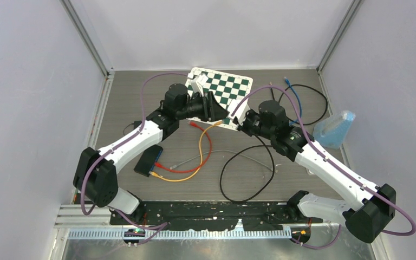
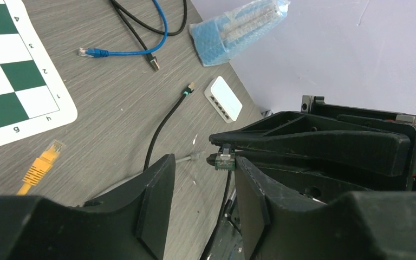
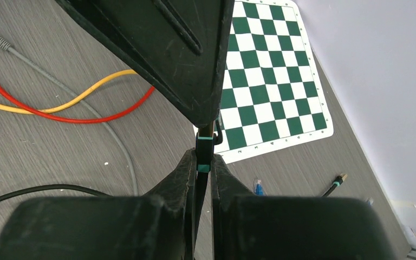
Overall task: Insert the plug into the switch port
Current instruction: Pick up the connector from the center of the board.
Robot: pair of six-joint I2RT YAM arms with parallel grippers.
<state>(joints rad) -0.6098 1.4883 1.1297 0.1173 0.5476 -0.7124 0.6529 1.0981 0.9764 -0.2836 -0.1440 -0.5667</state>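
My right gripper is shut on a black cable with teal bands, just behind its plug. In the left wrist view that clear plug sticks out of the right gripper's black fingers above the table. It sits at the tips of my left gripper, against the right-hand finger. The left jaws stand open with a wide gap. A white switch with a row of ports lies flat on the table beyond. From above, both grippers meet near the chessboard's corner.
A green-and-white chessboard mat lies at the back. A dark box holds a red and a yellow cable. Blue, grey and black cables lie loose. A blue bag leans on the right wall.
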